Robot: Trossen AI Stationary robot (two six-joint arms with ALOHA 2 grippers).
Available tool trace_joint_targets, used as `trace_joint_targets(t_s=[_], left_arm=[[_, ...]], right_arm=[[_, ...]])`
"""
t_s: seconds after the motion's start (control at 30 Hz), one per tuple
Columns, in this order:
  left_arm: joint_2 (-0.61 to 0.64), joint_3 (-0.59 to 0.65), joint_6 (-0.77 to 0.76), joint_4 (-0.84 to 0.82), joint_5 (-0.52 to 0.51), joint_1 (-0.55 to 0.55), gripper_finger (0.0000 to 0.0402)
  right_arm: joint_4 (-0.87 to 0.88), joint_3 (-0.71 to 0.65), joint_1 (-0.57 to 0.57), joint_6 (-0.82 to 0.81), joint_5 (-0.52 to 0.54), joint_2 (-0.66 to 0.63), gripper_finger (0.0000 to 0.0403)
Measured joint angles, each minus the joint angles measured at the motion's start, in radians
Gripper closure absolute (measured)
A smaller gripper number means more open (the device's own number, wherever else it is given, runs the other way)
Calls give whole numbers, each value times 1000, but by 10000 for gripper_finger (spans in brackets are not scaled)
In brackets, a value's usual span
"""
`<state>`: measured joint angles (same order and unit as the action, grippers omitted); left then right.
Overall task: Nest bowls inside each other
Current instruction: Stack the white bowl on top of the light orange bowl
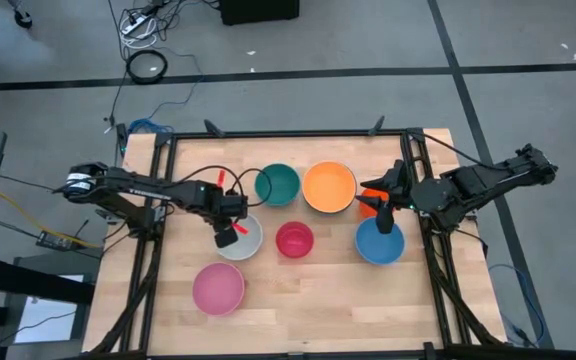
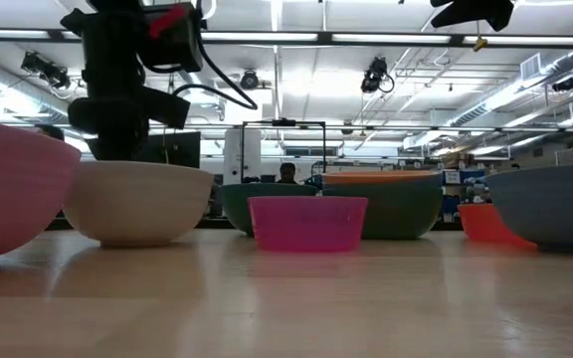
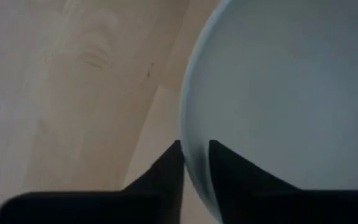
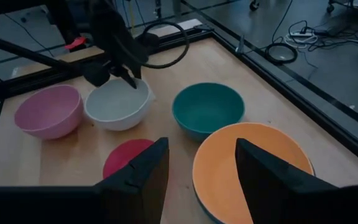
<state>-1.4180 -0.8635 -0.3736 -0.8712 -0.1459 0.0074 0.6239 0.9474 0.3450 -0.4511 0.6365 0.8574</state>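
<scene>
A white bowl stands on the wooden table, left of centre, and my left gripper is shut on its rim, pointing down from above. Around it stand a pink bowl, a red bowl, a teal bowl and a blue bowl. The large orange bowl sits inside a darker bowl. My right gripper hangs open and high at the table's right, above the gap between the orange and blue bowls, with nothing between its fingers. My left gripper pinches the white bowl's rim on the side toward the table's left edge. One finger is inside the bowl and one finger outside. The fingers come from above, pointing steeply down. The bowl stands upright with its base on the table.
A small orange-red bowl stands upright beside the blue bowl, under my right arm. A black frame runs round the table top. Bare wood lies toward the near edge. A person shows in the room far behind.
</scene>
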Motion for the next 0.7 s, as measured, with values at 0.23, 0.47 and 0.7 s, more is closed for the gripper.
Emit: trace_joint_targets(t_s=[0.23,0.47,0.7], left_arm=[[-3,-17,35,15,13,18,392],[17,-232,182,6,-127,74,395],[14,-472,373,251,-86,171,395]], right_arm=[[1,0,0,1,0,0,229],[5,0,0,4,2,0,229],[5,0,-1,10,11,0,229]])
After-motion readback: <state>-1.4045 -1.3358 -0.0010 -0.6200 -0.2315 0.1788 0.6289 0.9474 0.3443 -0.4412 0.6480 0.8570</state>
